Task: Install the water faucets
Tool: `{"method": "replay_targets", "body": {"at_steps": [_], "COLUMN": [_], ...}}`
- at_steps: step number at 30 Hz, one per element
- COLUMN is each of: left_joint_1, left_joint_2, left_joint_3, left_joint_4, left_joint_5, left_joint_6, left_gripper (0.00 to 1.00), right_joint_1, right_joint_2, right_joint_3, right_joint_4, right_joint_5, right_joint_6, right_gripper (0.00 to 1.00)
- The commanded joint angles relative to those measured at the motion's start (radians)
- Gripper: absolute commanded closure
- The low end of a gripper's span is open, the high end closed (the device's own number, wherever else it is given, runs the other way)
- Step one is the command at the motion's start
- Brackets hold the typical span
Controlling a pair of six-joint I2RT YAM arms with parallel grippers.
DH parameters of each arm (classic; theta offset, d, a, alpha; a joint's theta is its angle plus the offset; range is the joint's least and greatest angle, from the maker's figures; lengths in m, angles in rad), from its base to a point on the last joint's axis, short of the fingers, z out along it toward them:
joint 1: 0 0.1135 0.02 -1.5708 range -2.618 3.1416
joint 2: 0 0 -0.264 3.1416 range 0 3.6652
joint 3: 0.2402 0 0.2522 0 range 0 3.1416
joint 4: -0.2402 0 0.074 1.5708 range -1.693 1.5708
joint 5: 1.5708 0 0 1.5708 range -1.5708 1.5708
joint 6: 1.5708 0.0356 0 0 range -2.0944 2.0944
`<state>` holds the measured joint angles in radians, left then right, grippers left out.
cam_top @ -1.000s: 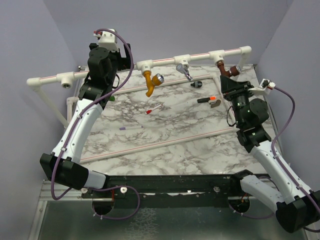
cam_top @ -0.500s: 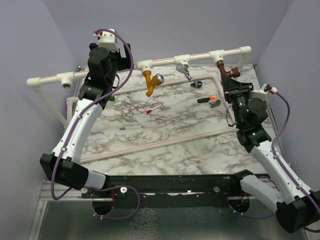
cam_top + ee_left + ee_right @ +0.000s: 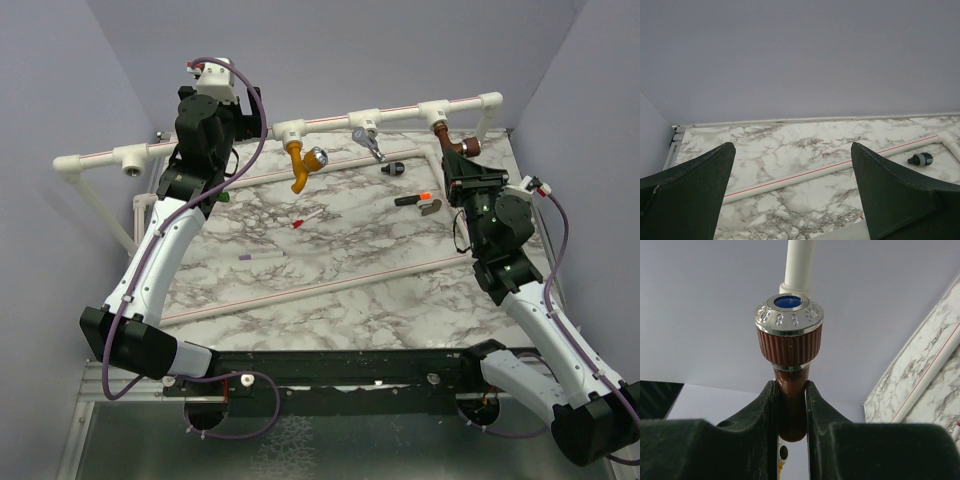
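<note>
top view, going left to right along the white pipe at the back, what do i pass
open tee socket → left arm → mustard-orange faucet → silver-grey faucet → dark brown faucet, clamped in the right gripper

near half of the surface point(image 3: 400, 315) lies open, crossed by one thin pipe point(image 3: 330, 285). the far edge is barred by the pipe rail point(image 3: 330, 122), mustard faucet point(image 3: 303, 165), silver faucet point(image 3: 368, 142) and brown faucet point(image 3: 789, 345) clamped in the right tool point(image 3: 790, 407); loose pieces point(image 3: 413, 199) lie before them.

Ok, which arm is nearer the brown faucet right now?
Right. The right fingers are shut on the brown faucet at the white pipe's right end. The left fingers are open by the pipe's left part, with the mustard faucet and silver faucet between.
</note>
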<state>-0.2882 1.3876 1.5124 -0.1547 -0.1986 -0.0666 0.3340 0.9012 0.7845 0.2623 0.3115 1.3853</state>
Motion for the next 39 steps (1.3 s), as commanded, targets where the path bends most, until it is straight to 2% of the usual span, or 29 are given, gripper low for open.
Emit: {"method": "replay_targets", "body": {"at_steps": [1, 7, 14, 22, 28, 39], "left_joint_1": [0.003, 0.003, 0.003, 0.003, 0.003, 0.003], "left_joint_2": [0.003, -0.002, 0.000, 0.003, 0.003, 0.008], "left_joint_3": [-0.035, -0.035, -0.035, -0.037, -0.037, -0.037], "left_joint_4": [-0.111, -0.111, -0.111, -0.111, -0.111, -0.111], "left_joint_5": [-0.004, -0.010, -0.011, -0.013, -0.015, -0.016], "left_joint_6": [-0.024, -0.022, -0.021, -0.019, -0.017, -0.016], "left_gripper": [0.01, 0.01, 0.01, 0.01, 0.01, 0.01], "right_joint_1": [0.007, 0.007, 0.007, 0.007, 0.007, 0.007], "right_joint_2": [-0.012, -0.018, -0.025, -0.024, -0.034, -0.038], "right_joint_3": [0.081, 0.079, 0.082, 0.093, 0.093, 0.120], "right_joint_4": [-0.034, -0.079, -0.096, -0.104, -0.116, -0.173], "right_joint_5": [-0.012, -0.028, -0.015, -0.001, 0.011, 0.009], "right_joint_6": [0.228, 0.326, 0.306, 0.276, 0.262, 0.190], "right_gripper": [0.99, 0.99, 0.99, 0.71, 0.59, 0.46]}}
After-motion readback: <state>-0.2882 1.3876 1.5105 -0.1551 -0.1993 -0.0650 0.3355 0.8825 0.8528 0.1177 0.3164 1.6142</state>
